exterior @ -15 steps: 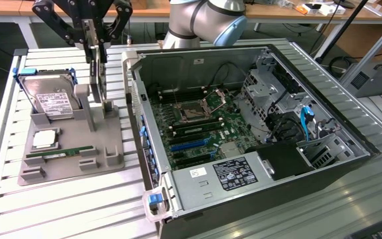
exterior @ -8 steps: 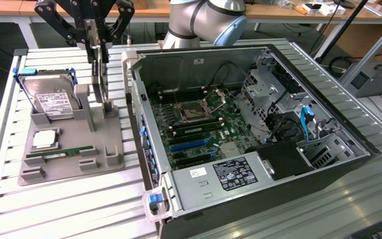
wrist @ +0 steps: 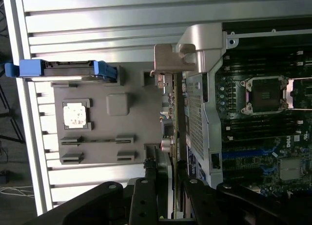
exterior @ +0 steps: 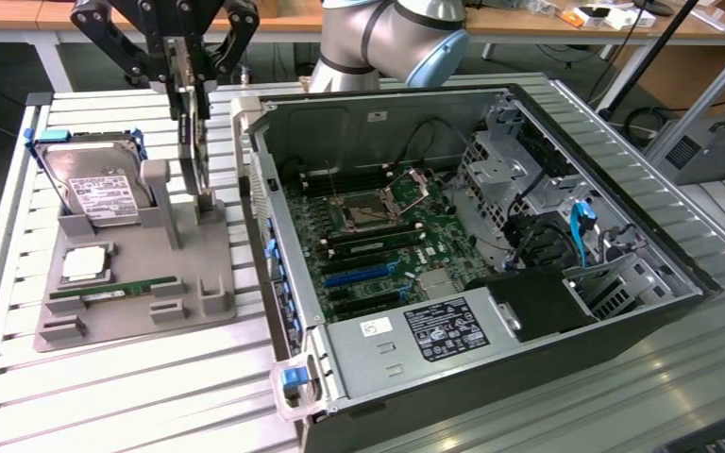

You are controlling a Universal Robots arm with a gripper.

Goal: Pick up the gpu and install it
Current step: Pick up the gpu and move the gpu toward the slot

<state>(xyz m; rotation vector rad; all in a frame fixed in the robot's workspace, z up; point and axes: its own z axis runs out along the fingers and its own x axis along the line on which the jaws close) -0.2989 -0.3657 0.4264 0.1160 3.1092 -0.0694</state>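
The jaws are clenched on the gpu [exterior: 190, 132], one black finger pressed to each face near the card's upper edge, so the thin card stands upright and edge-on between them. In the wrist view the gpu [wrist: 176, 113] runs straight out from between the jaws as a narrow strip. Directly below the jaws the card's lower end reaches down among the upright posts of a gray holder tray [exterior: 136, 283]; whether it rests in the tray's slot or hangs just clear of it cannot be told. Below the jaws and off toward the exterior view's left, the same tray [wrist: 107, 137] carries a hard drive [exterior: 92, 189] in blue rails leaning on its edge, a square processor chip [exterior: 86, 264] lying flat in a pocket, and a narrow green memory stick [exterior: 117, 288] lying lengthwise. On the jaws' other side, just beside the card, stands an open computer case [exterior: 665, 255] lying on its side, its near wall close to the gpu. Inside it, farther from the jaws, lies the green motherboard [exterior: 376, 236] with an empty processor socket [exterior: 369, 212], and beyond that a silver power supply [exterior: 426, 335] with a black label. Tray and case both sit on a bench [exterior: 124, 396] of ribbed aluminium profiles.
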